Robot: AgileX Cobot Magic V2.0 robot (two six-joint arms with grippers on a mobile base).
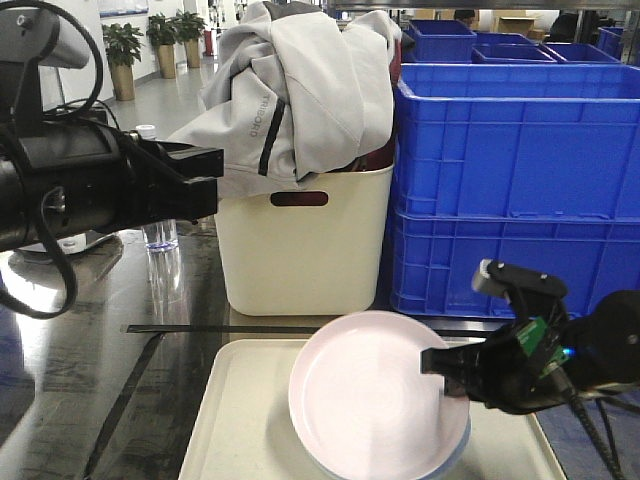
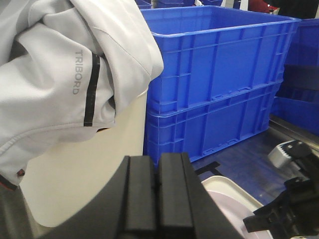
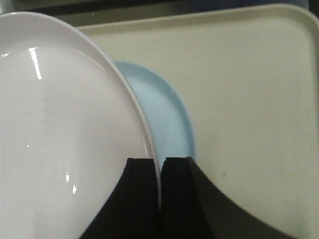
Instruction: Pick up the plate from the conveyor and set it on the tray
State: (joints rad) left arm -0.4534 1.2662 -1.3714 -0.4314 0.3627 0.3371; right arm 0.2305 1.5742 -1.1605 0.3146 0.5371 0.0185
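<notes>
A pale pink plate (image 1: 370, 400) (image 3: 65, 134) is tilted over the cream tray (image 1: 240, 420) (image 3: 249, 74). My right gripper (image 1: 432, 362) (image 3: 160, 164) is shut on the plate's right rim. Under the pink plate a light-blue plate (image 3: 167, 114) (image 1: 458, 452) lies on the tray. My left gripper (image 1: 210, 185) (image 2: 158, 159) hangs shut and empty at the upper left, beside the cream tub. Past its fingers the left wrist view catches the pink plate (image 2: 225, 198) and the tray's rim (image 2: 234, 185). The conveyor is out of view.
A tall cream tub (image 1: 300, 250) draped with a grey jacket (image 1: 290, 90) stands right behind the tray. Stacked blue crates (image 1: 510, 150) wall off the back right. A clear water bottle (image 1: 160, 245) stands on the dark surface to the left.
</notes>
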